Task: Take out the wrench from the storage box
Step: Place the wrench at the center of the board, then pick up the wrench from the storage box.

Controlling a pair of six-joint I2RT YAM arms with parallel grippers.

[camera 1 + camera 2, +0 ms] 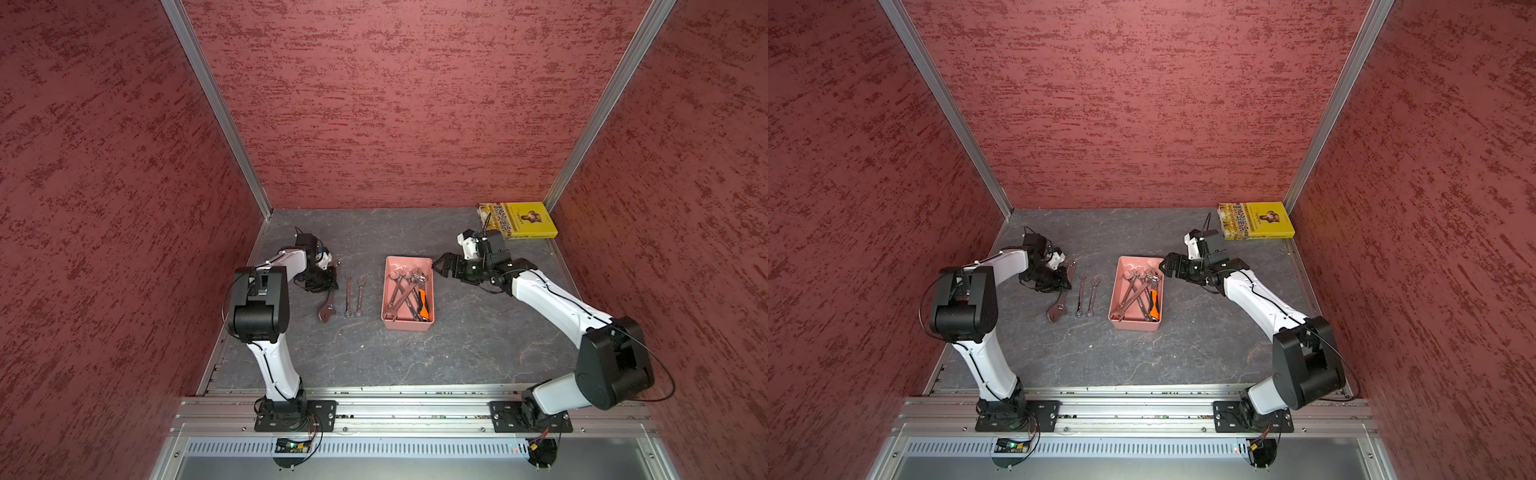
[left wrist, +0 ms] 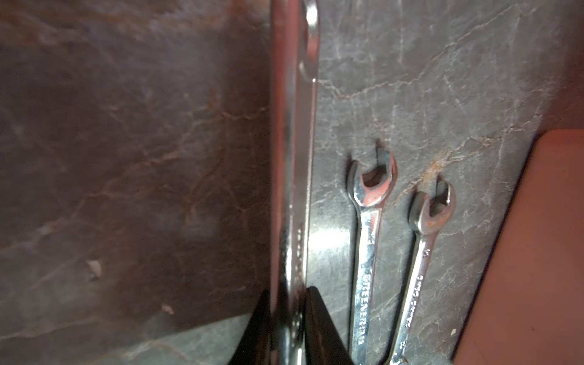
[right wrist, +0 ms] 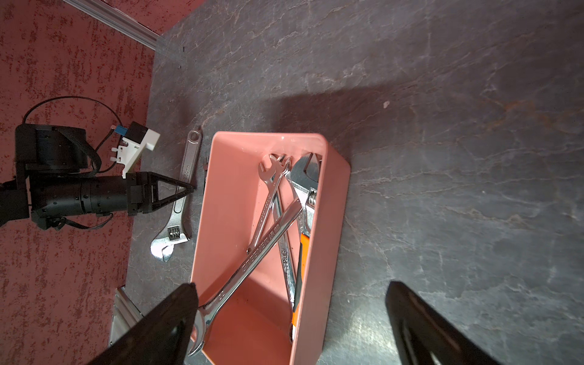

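Left gripper: fingers narrow, one on each side of the wrench handle. Pinching or just off it, I can't tell. That wrench lies on the table, outside the box, beside two spanners. Right gripper gapes wide at the box's far end, empty. More tools lie inside.

We see a large chrome wrench running along the grey veined table, its handle between our two black fingers. Whether they press it we cannot tell. Two open-end wrenches lie side by side near the salmon-pink storage box.
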